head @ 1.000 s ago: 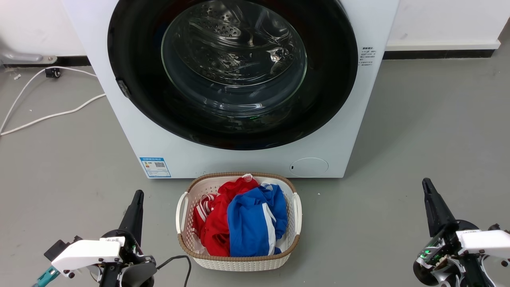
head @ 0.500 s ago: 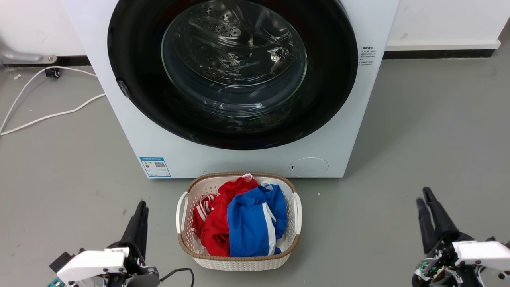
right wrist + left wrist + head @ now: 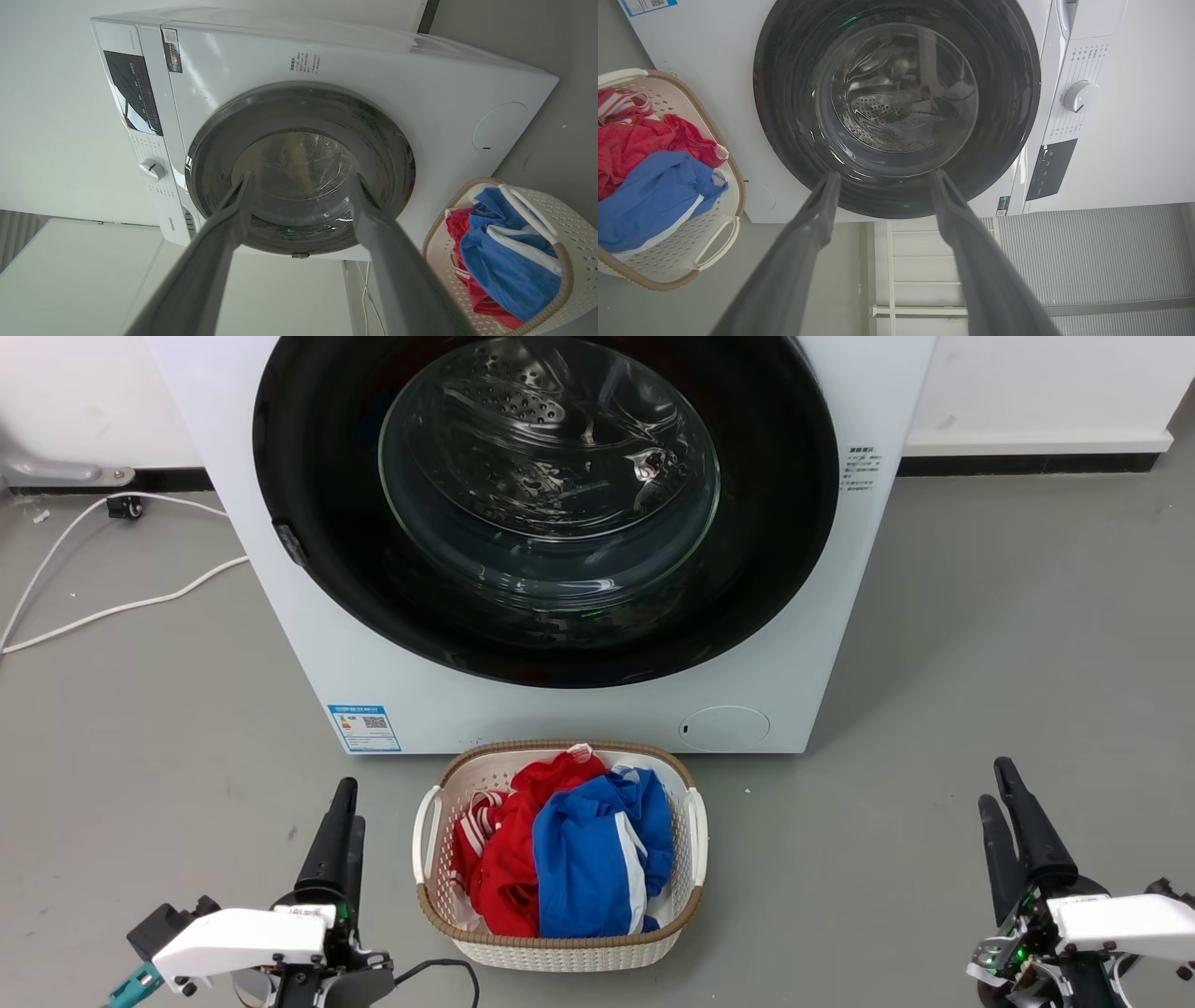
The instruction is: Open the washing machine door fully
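The washing machine (image 3: 523,714) is a white front-loader standing ahead of me on the grey floor. Its door (image 3: 546,495), a glossy black disc with a clear glass bowl, lies flush against the front, and a small latch (image 3: 289,543) sits on its left rim. My left gripper (image 3: 347,807) hangs low at the left, open and holding nothing. My right gripper (image 3: 994,784) is low at the right, also open and holding nothing. Both are well short of the machine. The left wrist view shows the left gripper (image 3: 883,175) aimed at the door (image 3: 896,93). The right gripper (image 3: 301,177) likewise faces the door (image 3: 303,116).
A white woven laundry basket (image 3: 560,947) with red and blue clothes stands on the floor right in front of the machine, between my two grippers. White cables (image 3: 112,607) trail over the floor at the left. A wall runs behind the machine.
Both grippers dipped and then rose again. The left one has drifted slightly right, towards the basket. The right gripper's two fingers now show apart. The door has not moved.
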`<state>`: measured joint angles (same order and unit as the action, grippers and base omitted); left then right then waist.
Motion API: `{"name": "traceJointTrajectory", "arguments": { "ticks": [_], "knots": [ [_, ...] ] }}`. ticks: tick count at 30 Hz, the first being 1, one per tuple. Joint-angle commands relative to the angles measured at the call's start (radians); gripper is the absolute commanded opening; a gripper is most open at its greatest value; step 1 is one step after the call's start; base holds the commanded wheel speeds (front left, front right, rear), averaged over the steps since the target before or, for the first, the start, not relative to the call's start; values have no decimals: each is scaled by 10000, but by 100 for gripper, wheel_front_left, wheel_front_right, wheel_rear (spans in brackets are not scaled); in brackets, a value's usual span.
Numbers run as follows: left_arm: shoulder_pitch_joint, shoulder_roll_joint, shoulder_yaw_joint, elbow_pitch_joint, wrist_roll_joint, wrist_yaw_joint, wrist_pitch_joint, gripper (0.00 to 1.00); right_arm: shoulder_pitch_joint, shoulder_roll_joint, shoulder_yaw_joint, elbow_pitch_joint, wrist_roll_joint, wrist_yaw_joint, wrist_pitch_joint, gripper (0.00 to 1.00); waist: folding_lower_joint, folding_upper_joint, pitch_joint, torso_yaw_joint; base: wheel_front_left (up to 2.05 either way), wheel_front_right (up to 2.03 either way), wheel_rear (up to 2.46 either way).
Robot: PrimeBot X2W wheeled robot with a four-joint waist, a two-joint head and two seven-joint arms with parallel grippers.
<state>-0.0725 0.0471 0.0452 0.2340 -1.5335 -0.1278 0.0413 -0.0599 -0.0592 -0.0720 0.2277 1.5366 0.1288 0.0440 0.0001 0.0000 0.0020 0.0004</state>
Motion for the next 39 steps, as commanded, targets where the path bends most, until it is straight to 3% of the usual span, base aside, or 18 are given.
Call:
{"name": "traceJointTrajectory", "arguments": {
  "ticks": [1, 9, 19, 39],
  "knots": [
    [-232, 31, -61, -250, 405, -15, -113, 100, -101, -139, 63, -240, -320, 6, -127, 100, -1, 0, -2, 6, 0, 0, 0],
    [-237, 31, -108, -646, 2296, 41, -453, 100, -78, -344, 98, -401, -2308, 8, -493, 100, -1, 0, -4, 25, 0, 0, 0],
    [-219, 32, -462, -1041, 4642, 282, -840, 100, -16, -149, 70, -764, -5102, 11, -714, 100, -1, 0, 0, 19, 0, 0, 0],
    [-262, 404, -1198, -1097, 9104, 851, -1563, 100, 171, -162, 78, -1586, -9077, 16, -453, 100, -1, 0, 50, 57, 0, 0, 0]
  ]
}}
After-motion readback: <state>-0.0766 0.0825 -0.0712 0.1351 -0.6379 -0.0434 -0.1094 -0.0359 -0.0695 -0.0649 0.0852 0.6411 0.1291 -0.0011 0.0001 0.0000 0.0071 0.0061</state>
